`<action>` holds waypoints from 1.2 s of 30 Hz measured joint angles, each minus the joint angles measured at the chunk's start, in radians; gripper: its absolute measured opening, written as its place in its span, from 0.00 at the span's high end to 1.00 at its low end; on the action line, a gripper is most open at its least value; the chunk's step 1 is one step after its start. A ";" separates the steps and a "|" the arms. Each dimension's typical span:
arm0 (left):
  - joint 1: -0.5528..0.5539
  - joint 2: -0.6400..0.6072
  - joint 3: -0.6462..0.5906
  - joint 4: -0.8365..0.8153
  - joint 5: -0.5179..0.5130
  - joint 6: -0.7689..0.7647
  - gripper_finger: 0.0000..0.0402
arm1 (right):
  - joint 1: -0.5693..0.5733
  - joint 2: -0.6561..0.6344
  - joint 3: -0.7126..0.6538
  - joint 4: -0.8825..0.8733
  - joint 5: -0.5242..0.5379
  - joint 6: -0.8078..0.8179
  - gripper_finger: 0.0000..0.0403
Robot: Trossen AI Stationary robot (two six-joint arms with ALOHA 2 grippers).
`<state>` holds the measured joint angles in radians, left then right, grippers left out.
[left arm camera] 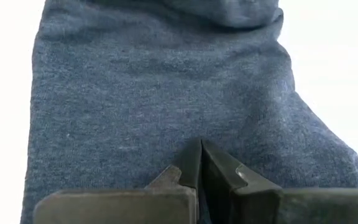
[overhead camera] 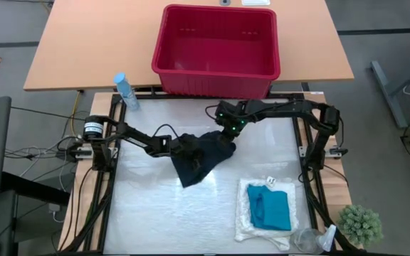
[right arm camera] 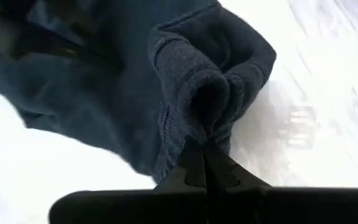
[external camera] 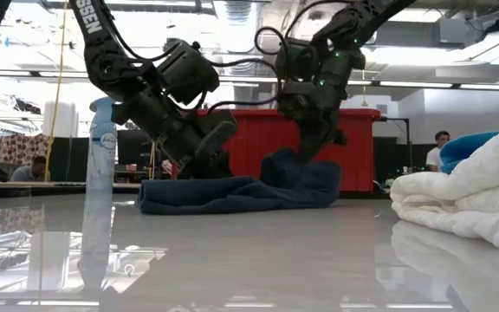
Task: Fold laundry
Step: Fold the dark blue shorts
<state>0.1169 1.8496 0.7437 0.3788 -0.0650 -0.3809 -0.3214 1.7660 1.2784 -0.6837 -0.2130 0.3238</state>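
Right gripper (right arm camera: 205, 149) fingers are pinching a bunched edge of the navy garment (overhead camera: 199, 158) at mid-surface; left gripper (left arm camera: 201, 155) fingers are closing tight on its middle. That thin pinch may be slipping, dropping the fold crooked.

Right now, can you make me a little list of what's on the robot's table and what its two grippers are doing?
dark garment: navy garment bunched in the middle of the table
left gripper: left gripper shut, pressing on the garment's middle
right gripper: right gripper shut on a lifted fold of the same garment
folded pile: turquoise garment lying on the cream cloth, near the table's front right corner
basket: red basket behind the work area, looks empty
other things: spray bottle at the back left
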 joint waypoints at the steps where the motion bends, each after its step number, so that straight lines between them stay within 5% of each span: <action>1: 0.001 0.000 -0.001 0.006 0.001 0.001 1.00 | 0.006 0.000 0.012 -0.010 -0.001 0.001 0.98; 26: 0.007 0.004 0.057 0.068 -0.069 0.066 1.00 | 0.146 0.004 0.108 0.120 -0.025 0.193 0.98; 31: 0.014 -0.079 0.117 -0.167 0.016 0.097 1.00 | 0.137 0.005 0.108 0.117 0.013 0.205 0.98; 36: 0.015 -0.233 0.204 -0.579 0.063 0.209 1.00 | 0.122 0.005 0.110 0.112 0.030 0.198 0.98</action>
<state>0.1314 1.6166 0.9480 -0.2004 -0.0015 -0.1718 -0.1992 1.7713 1.3884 -0.5720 -0.1826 0.5214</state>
